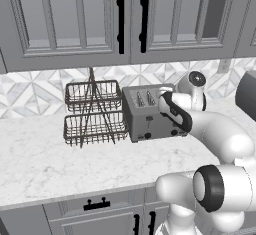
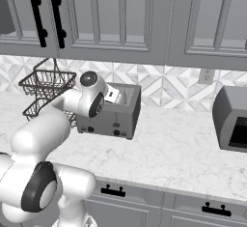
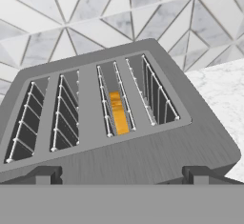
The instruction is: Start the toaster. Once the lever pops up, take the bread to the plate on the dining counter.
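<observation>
The grey four-slot toaster [image 1: 150, 114] stands on the marble worktop against the tiled wall, also seen from the other side [image 2: 113, 112]. My arm reaches over its top in both base views. From the hand view I look down on the toaster [image 3: 119, 151]. The orange bread [image 3: 118, 112] sits low in the third slot from the left. My gripper [image 3: 123, 175] is open, its two dark fingertips [image 3: 47, 174] spread wide above the toaster's front edge, holding nothing. The plate and the dining counter are out of view.
A two-tier wire basket rack [image 1: 92, 111] stands just left of the toaster. A grey boxy appliance [image 2: 231, 120] sits on the worktop far to the right. Upper cabinets [image 1: 120, 19] hang overhead. Bare marble worktop [image 2: 173, 148] lies between toaster and appliance.
</observation>
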Robot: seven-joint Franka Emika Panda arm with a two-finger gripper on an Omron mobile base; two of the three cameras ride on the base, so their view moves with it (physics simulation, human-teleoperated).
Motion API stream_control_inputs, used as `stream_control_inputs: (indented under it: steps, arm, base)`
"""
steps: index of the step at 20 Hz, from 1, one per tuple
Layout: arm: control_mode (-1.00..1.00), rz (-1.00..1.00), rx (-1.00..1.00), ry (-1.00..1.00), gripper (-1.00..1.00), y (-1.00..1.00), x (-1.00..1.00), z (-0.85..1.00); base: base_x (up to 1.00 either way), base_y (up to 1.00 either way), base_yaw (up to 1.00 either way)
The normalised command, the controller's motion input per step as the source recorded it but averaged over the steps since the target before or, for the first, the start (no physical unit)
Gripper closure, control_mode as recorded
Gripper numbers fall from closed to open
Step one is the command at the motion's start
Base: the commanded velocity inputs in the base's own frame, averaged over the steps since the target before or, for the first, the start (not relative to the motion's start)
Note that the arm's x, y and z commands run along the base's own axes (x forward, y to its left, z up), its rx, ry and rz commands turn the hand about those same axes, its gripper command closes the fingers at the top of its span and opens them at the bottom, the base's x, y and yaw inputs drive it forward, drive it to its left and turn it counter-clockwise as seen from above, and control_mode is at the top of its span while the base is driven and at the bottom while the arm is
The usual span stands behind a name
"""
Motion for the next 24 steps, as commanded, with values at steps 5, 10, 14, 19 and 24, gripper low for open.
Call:
stream_control_inputs:
  steps: [5,10,14,19,24]
  arm:
    - [-1.0,0.0,0.0,0.0,-1.0,0.0,0.0,0.0]
    - [-1.0,0.0,0.0,0.0,-1.0,0.0,0.0,0.0]
    - [-1.0,0.0,0.0,0.0,-1.0,0.0,0.0,0.0]
    - [-1.0,0.0,0.0,0.0,-1.0,0.0,0.0,0.0]
    - [-1.0,0.0,0.0,0.0,-1.0,0.0,0.0,0.0]
  base:
    - [0.0,0.0,0.0]
    - [0.0,0.0,0.0]
    - [0.0,0.0,0.0]
    - [0.0,0.0,0.0]
    - [0.0,0.0,0.0]
